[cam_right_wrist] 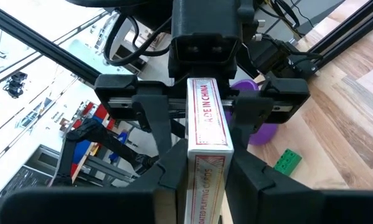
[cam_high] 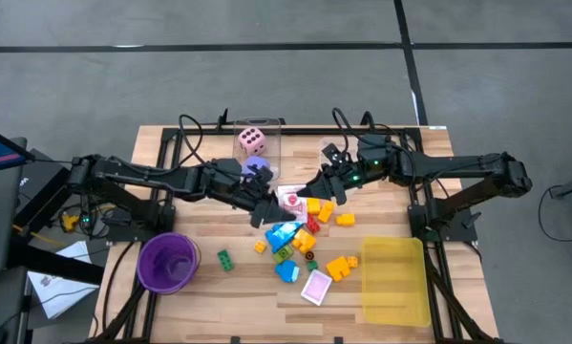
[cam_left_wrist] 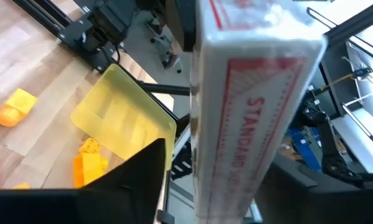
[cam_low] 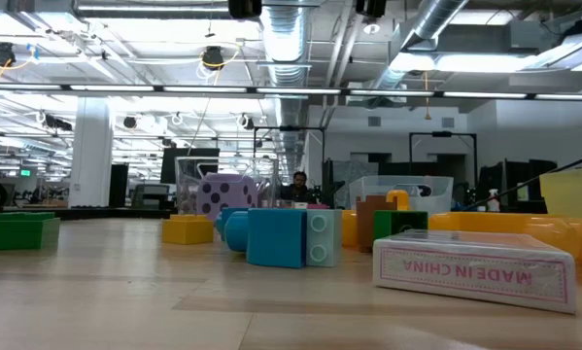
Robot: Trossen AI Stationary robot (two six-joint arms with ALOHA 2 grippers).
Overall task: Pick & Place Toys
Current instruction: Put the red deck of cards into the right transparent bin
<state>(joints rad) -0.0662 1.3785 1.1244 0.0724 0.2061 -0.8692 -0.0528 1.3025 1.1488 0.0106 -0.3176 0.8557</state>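
Wooden surface (cam_high: 381, 296) is being littered with toys (cam_high: 300, 253). A card box (cam_right_wrist: 205, 134) is being pinched mid-air by the right end effector (cam_right_wrist: 202, 171), seen in high and wrist views; left end effector (cam_right_wrist: 198, 102) fingers are being held spread beside it. A pink die (cam_high: 252, 141) is being held in a clear box (cam_high: 266, 129); yellow tray (cam_high: 395, 282) is empty.

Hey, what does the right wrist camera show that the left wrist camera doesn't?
Only the right wrist view: the left gripper facing the camera with its fingers spread clear of the box's sides, the purple cup and a green block on the table.

Only the left wrist view: the yellow tray, a yellow block and an orange block.

Both: the card box, clamped in the right gripper.
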